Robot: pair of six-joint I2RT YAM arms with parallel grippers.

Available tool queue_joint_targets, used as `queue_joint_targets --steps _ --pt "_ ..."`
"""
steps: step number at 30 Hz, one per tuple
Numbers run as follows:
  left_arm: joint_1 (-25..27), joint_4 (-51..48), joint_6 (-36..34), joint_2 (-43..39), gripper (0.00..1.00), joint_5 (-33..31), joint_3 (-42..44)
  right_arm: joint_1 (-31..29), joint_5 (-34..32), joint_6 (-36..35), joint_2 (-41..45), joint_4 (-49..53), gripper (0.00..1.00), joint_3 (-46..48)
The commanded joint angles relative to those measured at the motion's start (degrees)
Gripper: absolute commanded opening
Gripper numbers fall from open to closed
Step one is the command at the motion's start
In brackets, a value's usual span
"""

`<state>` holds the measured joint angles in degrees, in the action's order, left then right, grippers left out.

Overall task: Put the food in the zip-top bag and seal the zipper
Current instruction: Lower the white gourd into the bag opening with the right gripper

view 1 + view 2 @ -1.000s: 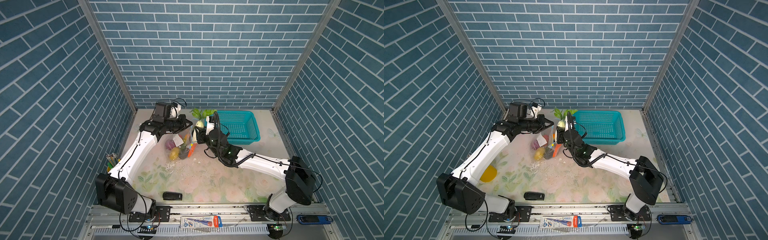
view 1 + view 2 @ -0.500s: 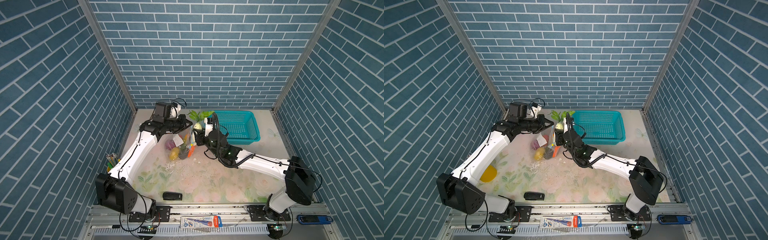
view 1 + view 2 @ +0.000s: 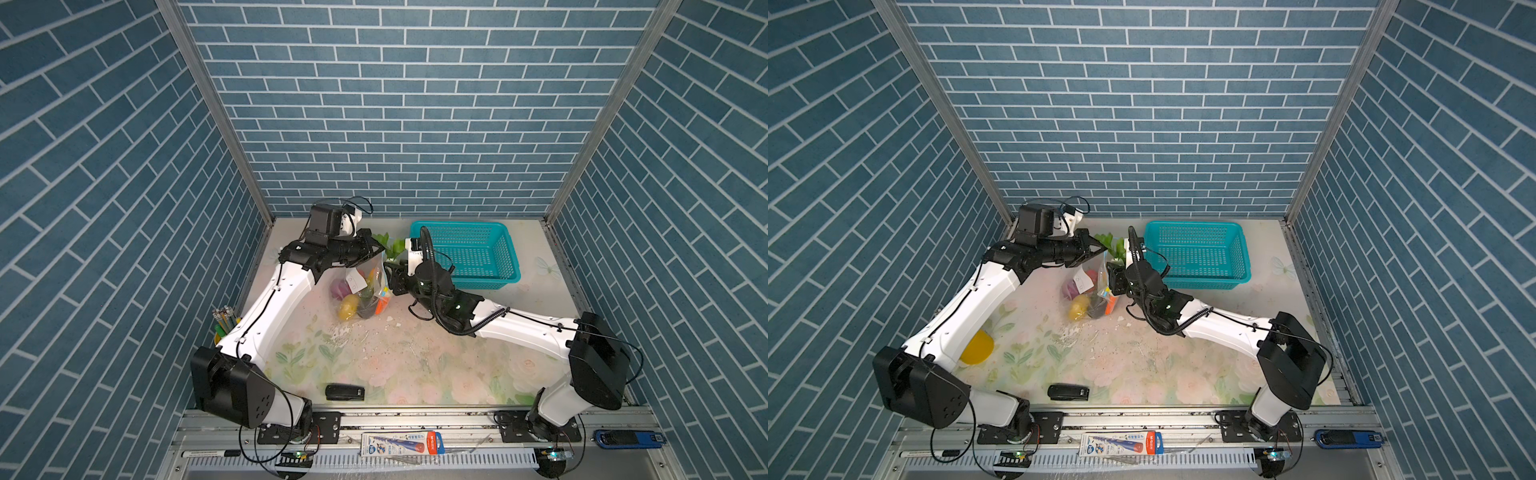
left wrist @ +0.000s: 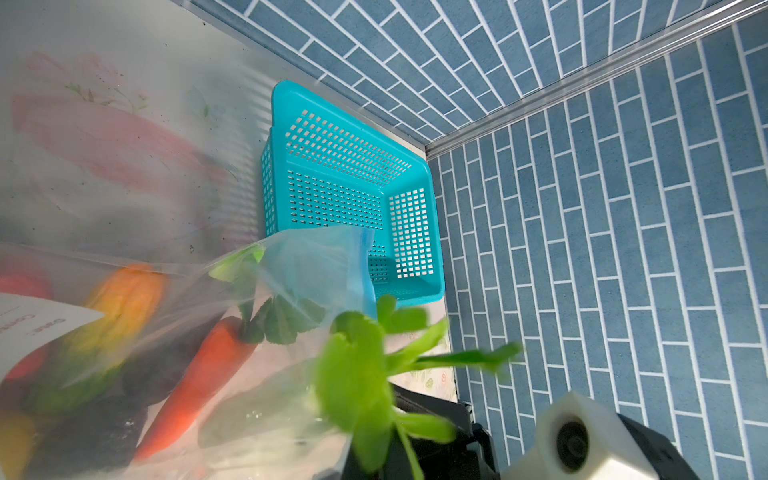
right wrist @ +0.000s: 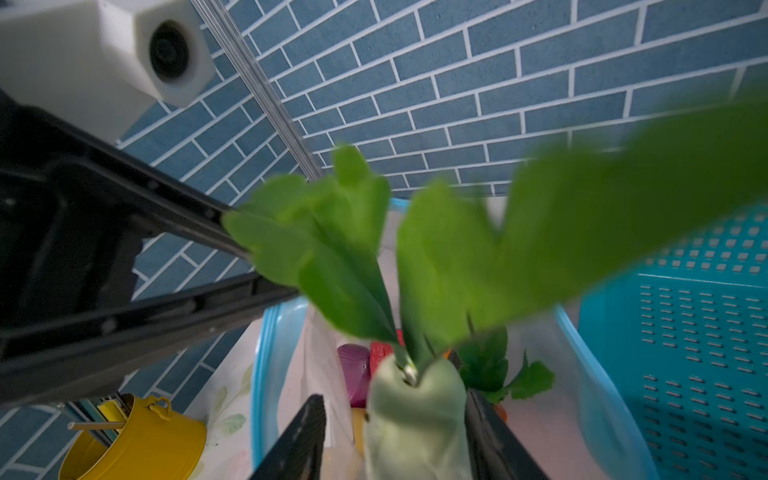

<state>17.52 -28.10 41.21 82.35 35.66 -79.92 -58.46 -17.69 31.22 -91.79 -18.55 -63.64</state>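
Note:
The clear zip-top bag (image 3: 360,286) (image 3: 1089,286) hangs upright with its mouth open. My left gripper (image 3: 375,252) (image 3: 1099,251) is shut on its top edge. Inside lie yellow (image 3: 348,308), purple (image 3: 338,287) and orange carrot (image 4: 199,374) food pieces. The light-blue zipper (image 5: 259,374) rims the mouth. My right gripper (image 3: 395,275) (image 5: 392,401) stands at the mouth, jaws open around a white radish (image 5: 415,419) with green leaves (image 3: 388,245) (image 4: 357,374). One finger (image 5: 299,436) stands apart from the radish.
A teal basket (image 3: 465,257) (image 3: 1198,257) (image 4: 345,174) stands just right of the bag, close to my right arm. A yellow pencil cup (image 3: 978,347) (image 5: 137,440) sits by the left wall. A black object (image 3: 344,392) lies near the front edge.
My right gripper has carried the radish left and down into the bag's mouth, and its jaws have widened. The left gripper has held still on the bag's edge.

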Motion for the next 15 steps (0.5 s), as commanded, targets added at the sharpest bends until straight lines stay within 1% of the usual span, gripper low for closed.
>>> queue_joint_targets --steps 1,10,15 --pt "-0.26 0.68 -0.37 0.23 0.0 0.38 -2.51 -0.34 0.03 -0.47 -0.21 0.69 0.56 0.27" --pt "-0.27 0.68 -0.36 0.18 0.0 0.38 -2.35 -0.36 0.51 -0.37 0.1 1.1 0.56 -0.02" --pt "-0.24 0.68 -0.43 0.18 0.0 0.3 -2.12 -0.31 -1.08 -1.27 3.65 3.3 0.55 0.24"
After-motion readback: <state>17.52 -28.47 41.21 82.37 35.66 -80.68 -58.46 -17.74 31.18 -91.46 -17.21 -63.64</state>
